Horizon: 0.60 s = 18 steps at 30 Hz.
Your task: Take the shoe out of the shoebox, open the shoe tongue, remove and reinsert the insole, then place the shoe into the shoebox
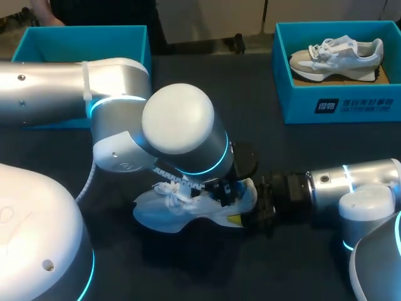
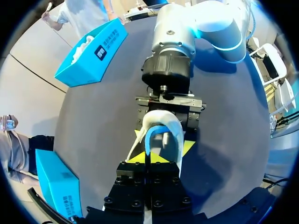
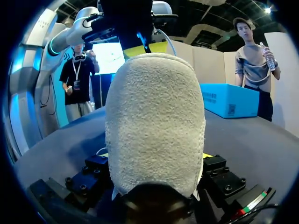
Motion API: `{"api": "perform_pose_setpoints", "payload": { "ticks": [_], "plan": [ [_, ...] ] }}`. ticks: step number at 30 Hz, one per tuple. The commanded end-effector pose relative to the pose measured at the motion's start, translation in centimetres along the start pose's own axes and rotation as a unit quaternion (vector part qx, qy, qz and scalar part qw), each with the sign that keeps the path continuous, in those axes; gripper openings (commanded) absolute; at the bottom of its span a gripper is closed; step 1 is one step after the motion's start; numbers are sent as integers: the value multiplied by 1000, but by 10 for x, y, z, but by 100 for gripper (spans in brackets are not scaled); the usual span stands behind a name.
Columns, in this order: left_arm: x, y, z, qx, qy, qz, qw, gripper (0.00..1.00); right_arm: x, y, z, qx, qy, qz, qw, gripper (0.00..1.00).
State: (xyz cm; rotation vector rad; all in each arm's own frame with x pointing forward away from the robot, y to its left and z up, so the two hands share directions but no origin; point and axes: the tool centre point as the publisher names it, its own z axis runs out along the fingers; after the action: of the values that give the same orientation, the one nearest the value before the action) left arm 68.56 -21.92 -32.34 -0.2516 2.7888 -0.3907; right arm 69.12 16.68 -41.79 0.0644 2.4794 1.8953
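Left jaws are pressed together, pinching a blue edge [image 2: 150, 140] at the heel opening of the shoe [image 1: 169, 212]; right jaws clamp that heel from both sides. The shoe rests on the table [image 1: 188, 269], well apart from the shoebox [image 1: 294, 103] holding a second shoe [image 1: 335, 53], toward the robot.

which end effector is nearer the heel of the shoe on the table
Right. The right end effector clasps the heel from both sides; the left end effector sits over the opening of the shoe.
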Motion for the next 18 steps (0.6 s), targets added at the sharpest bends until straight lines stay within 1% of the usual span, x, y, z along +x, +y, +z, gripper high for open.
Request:
{"api": "perform_pose_setpoints", "payload": {
  "ticks": [1,4,7,11,12,13,14,17,18],
  "plan": [
    [4,-5,-6,1,-6,4,1000,0,1,0,3,2,-1,0,1000,0],
    [5,-8,-3,-5,-11,10,1000,0,1,0,3,2,-1,0,1000,0],
    [6,-6,1,-13,-11,12,1000,0,1,0,3,2,-1,0,1000,0],
    [5,6,-2,-18,-13,11,1000,0,1,0,3,2,-1,0,1000,0],
    [4,8,-3,-19,-14,11,1000,18,1,0,3,2,-1,0,1000,0],
    [4,9,-4,-19,-14,11,1000,25,1,0,3,2,-1,0,1000,0],
    [4,11,-6,-20,-16,12,1000,31,1,0,3,2,-1,0,1000,0],
    [5,17,-11,-21,-22,16,999,35,1,0,3,2,-1,0,1000,0],
    [6,19,-14,-20,-23,20,999,40,1,0,3,2,-1,0,1000,0]
  ]
}}
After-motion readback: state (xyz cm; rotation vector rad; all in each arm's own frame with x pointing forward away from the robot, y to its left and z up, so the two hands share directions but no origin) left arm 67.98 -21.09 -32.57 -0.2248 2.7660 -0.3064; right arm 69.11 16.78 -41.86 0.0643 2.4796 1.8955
